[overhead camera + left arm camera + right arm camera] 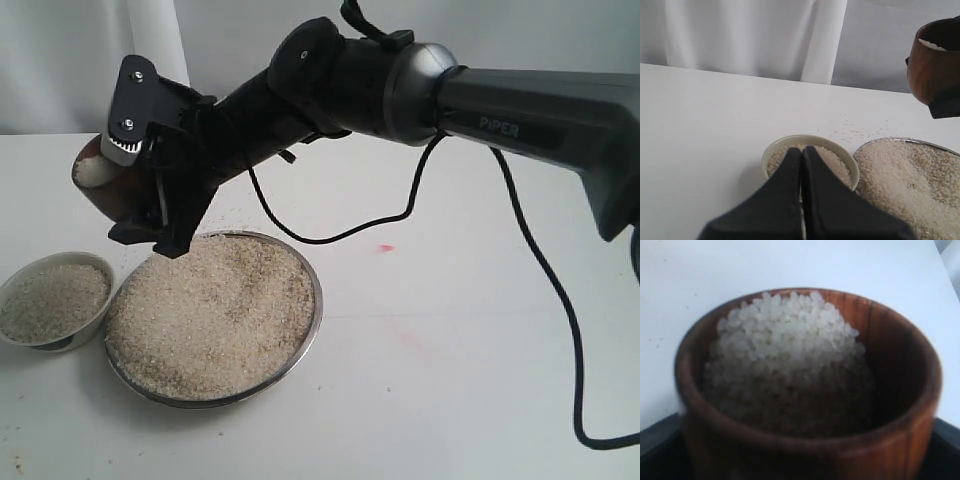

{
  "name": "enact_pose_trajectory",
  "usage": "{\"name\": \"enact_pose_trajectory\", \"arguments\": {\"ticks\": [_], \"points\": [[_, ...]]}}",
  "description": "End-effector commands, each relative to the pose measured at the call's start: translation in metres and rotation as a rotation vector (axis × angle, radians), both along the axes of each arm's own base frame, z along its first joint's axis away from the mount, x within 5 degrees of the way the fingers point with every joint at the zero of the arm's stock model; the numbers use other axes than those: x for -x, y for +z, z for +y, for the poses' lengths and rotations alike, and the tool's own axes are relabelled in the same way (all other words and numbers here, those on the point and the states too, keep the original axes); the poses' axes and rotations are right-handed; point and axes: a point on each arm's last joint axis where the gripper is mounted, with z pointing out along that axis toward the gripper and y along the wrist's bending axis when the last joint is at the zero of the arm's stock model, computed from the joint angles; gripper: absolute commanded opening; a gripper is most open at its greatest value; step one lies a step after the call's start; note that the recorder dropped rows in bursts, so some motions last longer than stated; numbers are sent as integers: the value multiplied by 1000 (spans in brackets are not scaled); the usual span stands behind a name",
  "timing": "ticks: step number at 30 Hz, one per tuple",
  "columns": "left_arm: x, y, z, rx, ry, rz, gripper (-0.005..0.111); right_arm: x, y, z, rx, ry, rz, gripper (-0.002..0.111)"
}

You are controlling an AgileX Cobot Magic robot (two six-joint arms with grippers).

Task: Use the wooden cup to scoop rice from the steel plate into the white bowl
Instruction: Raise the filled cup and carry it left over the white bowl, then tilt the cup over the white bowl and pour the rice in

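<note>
One loaded cup is in the air; the transfer to the bowl is not yet made.

Status: the white bowl (60,256) already holds a good fill of rice (215,310), so you can judge part of the job done. The steel plate (317,300) is heaped w/ grains across its full width, so plenty is left to move.

Tool state: the right tool (150,170) is spread wide and clamped on the wooden cup (105,195), one finger above and one below in the ext. view. The left tool (801,152) has its fingers pressed together, holds nothing, and is raised well above the table, facing the bowl.

Cup pos.: raised clear of the surface (450,380), above the plate's far-left edge. It is near the bowl but, as far as the ext. view shows, not over it. The right wrist view shows it filled w/ grains to just under the rim.

Orientation: the cup is tipped, not upright. Its long axis runs approx. left-right in the ext. view, slightly inclined. The mouth faces the view's left, toward the bowl side. Grains show at the mouth; none are seen falling.

Remaining, by judgement: you carry the cup over the bowl and tip it further.
</note>
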Motion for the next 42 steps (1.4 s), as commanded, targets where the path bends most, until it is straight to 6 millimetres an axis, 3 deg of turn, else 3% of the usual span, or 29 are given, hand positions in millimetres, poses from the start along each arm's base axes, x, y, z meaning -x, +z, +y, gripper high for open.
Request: {"name": "enact_pose_trajectory", "arguments": {"ticks": [1, 9, 19, 30, 42], "points": [[0, 0, 0, 5, -2, -5, 0, -5, 12, 0, -68, -74, -21, 0], [0, 0, 0, 5, -2, -5, 0, 1, 12, 21, -92, -152, -130, 0], [0, 0, 0, 5, -2, -5, 0, 15, -21, 60, -35, -193, -404, 0], [0, 0, 0, 5, -2, -5, 0, 10, -49, 66, 36, -166, -566, 0], [0, 0, 0, 5, -2, -5, 0, 10, -54, 70, 75, -109, -694, 0]]}}
